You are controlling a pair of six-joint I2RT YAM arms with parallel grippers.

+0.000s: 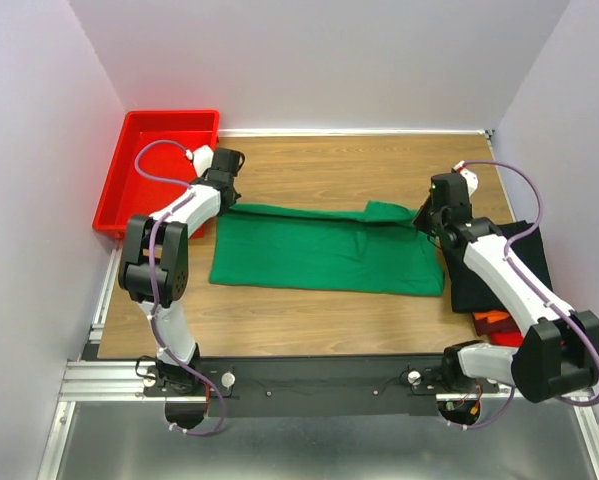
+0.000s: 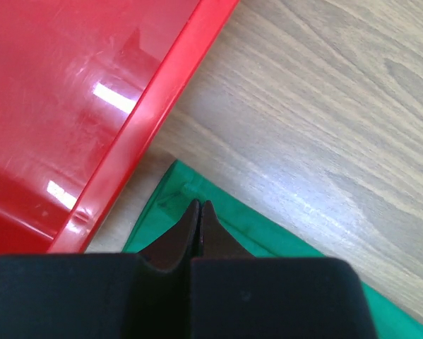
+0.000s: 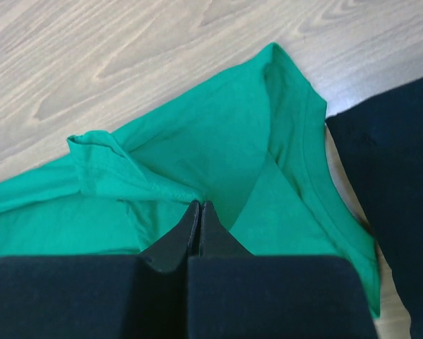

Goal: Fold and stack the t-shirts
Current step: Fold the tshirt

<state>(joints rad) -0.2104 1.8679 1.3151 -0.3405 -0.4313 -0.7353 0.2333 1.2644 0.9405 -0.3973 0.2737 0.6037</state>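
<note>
The bright green t-shirt [image 1: 324, 250] lies across the middle of the table, its far edge raised. My left gripper [image 1: 226, 192] is shut at the shirt's far left corner [image 2: 190, 194], beside the tray; the cloth between its tips is hard to make out. My right gripper [image 1: 426, 218] is shut on the shirt's far right edge [image 3: 218, 141], by the collar and a folded-in sleeve, and creases run into its tips. A folded black t-shirt [image 1: 499, 265] lies to the right, also in the right wrist view [image 3: 402, 176]. Orange [image 1: 492, 321] and red [image 1: 506, 338] folded cloth peek out beneath it.
A rigid red plastic tray [image 1: 129, 170] stands at the table's far left corner, its rim [image 2: 162, 92] right beside my left fingers. White walls close in the table on three sides. Bare wood [image 1: 359, 165] lies behind the shirt.
</note>
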